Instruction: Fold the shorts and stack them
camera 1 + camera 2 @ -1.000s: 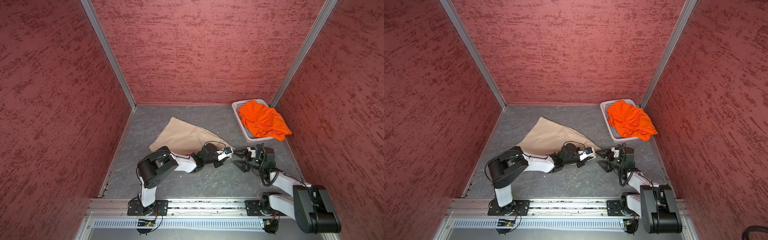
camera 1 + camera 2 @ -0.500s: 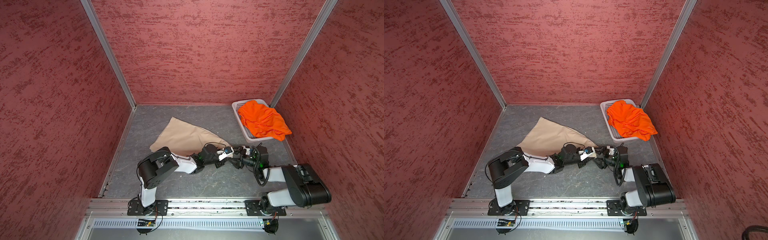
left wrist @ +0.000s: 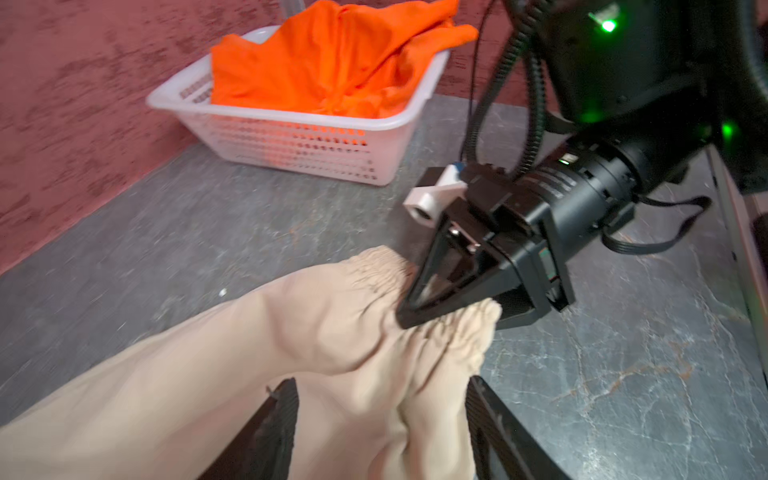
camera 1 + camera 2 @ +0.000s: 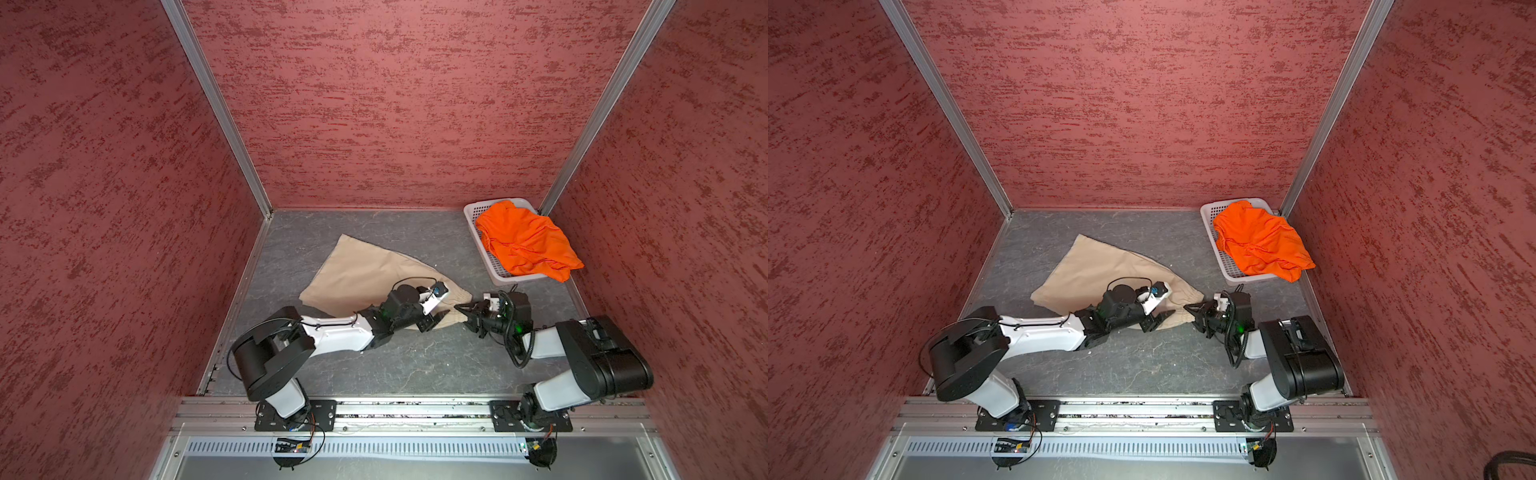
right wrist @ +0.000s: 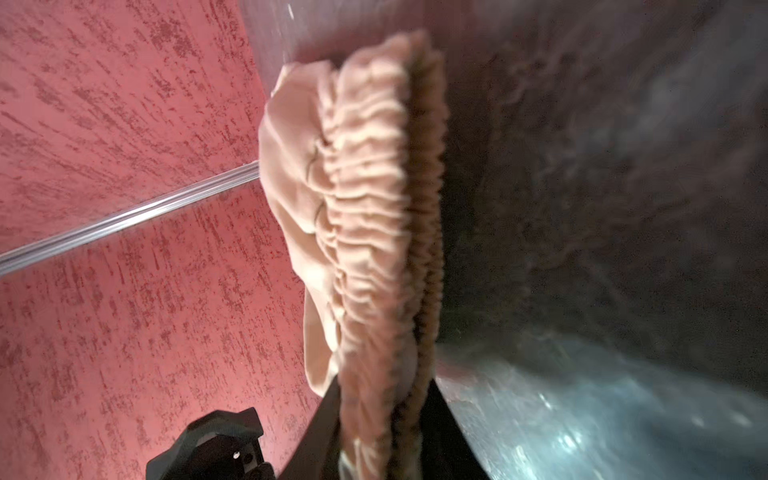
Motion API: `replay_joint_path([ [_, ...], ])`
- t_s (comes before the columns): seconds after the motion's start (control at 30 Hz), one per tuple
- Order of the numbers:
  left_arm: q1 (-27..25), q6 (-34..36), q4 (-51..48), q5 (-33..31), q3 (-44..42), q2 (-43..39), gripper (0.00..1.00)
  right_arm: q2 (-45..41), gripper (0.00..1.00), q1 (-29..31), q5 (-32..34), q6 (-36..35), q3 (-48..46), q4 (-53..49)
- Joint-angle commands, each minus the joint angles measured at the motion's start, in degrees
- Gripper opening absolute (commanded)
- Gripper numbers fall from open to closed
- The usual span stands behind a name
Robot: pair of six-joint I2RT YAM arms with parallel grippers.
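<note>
The beige shorts (image 4: 365,270) (image 4: 1096,266) lie spread on the grey floor, their gathered waistband end (image 3: 436,332) pointing right. My right gripper (image 4: 459,308) (image 4: 1187,308) (image 3: 415,307) (image 5: 382,386) is shut on that waistband (image 5: 365,187), which is pinched between its black fingers. My left gripper (image 4: 442,309) (image 4: 1163,316) (image 3: 380,382) is open above the beige cloth, with nothing between its fingers. The orange shorts (image 4: 523,241) (image 4: 1258,241) (image 3: 332,62) lie crumpled in the basket.
The white perforated basket (image 4: 511,279) (image 4: 1225,266) (image 3: 291,145) stands in the back right corner against the red wall. Red textured walls close in the grey floor on three sides. A metal rail runs along the front, carrying both arm bases.
My right gripper has reached in to the waistband and shut on it. My left gripper, which was nearly shut on the cloth, has opened and let it go.
</note>
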Motion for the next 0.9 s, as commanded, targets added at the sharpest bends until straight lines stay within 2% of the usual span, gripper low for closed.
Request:
replay_joint_path([
  [0.0, 3.82, -11.67, -12.02, -6.85, -0.93, -4.22, 0.65, -5.57, 0.19, 0.29, 5.64, -13.67, 5.74, -19.87],
  [0.17, 12.64, -24.75, -24.39, -8.49, -2.47, -11.39, 0.65, -11.81, 0.16, 0.28, 16.04, -34.11, 18.30, -48.68],
  [0.37, 24.78, -35.99, -31.55, -4.20, -6.09, -15.76, 0.65, -8.81, 0.13, 0.29, 23.95, -51.34, 34.51, -67.77],
  [0.63, 28.99, -39.40, -30.80, -2.14, -10.26, -15.05, 0.61, -3.92, 0.12, 0.59, 33.17, -62.95, 54.17, -80.27],
  [0.87, 29.03, -42.84, -22.97, 1.43, -13.12, -9.97, 0.53, 2.26, 0.11, 5.11, 40.94, -67.30, 68.71, -86.36],
])
